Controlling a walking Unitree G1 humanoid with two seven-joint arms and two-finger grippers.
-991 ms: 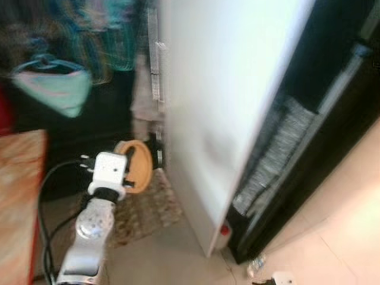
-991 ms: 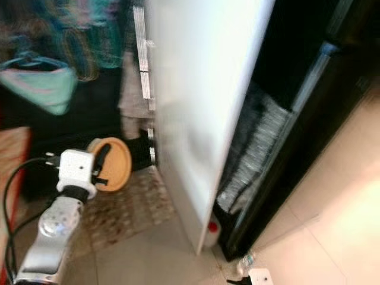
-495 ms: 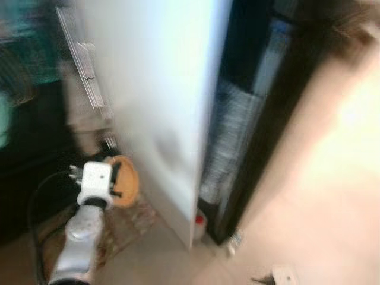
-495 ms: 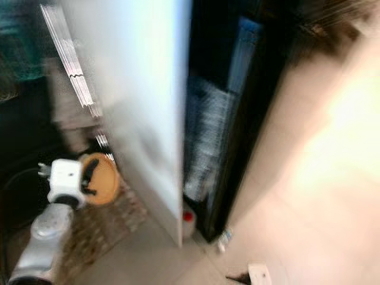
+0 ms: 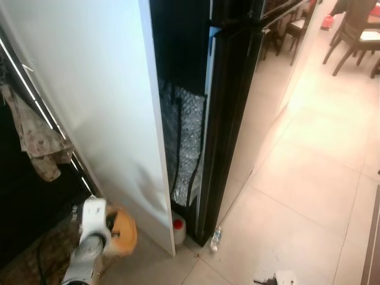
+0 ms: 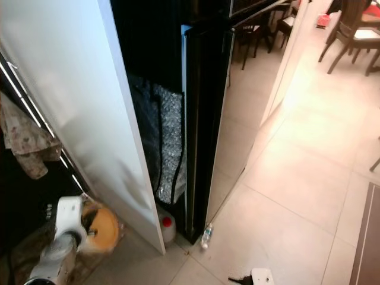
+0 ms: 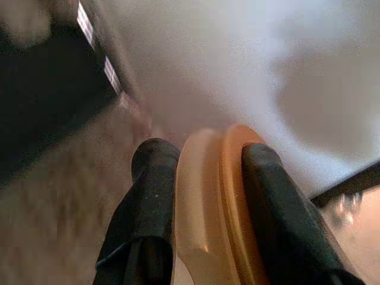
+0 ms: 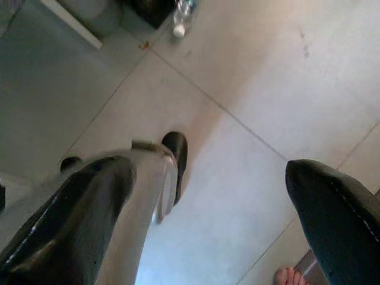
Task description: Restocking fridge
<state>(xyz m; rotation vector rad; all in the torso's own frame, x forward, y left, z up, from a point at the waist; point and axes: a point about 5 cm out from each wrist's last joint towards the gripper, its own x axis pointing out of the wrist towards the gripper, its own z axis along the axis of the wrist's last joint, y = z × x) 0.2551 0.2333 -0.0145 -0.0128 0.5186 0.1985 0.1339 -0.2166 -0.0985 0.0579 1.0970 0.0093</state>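
My left gripper (image 5: 113, 228) is low at the left, shut on a round orange container (image 5: 123, 231). In the left wrist view its two black fingers (image 7: 151, 178) clamp the container's rim (image 7: 217, 196) edge-on. It hangs close to a tall white panel (image 5: 101, 107). To the right of that panel stands the black fridge (image 5: 228, 113), with silver bubble wrap (image 5: 187, 142) in the dark gap between them. My right gripper (image 8: 211, 172) hangs open over the floor tiles, nothing between its fingers.
A white jug with a red cap (image 5: 179, 230) and a small plastic bottle (image 5: 215, 237) sit at the fridge's foot. A cloth (image 5: 35, 142) hangs at left over a woven mat (image 5: 29, 267). Chairs (image 5: 350, 29) stand far right. A person's toes (image 8: 288, 276) are near my right gripper.
The camera has swung to the right, so the black fridge and tiled floor now take the middle. My left gripper still holds the orange container.
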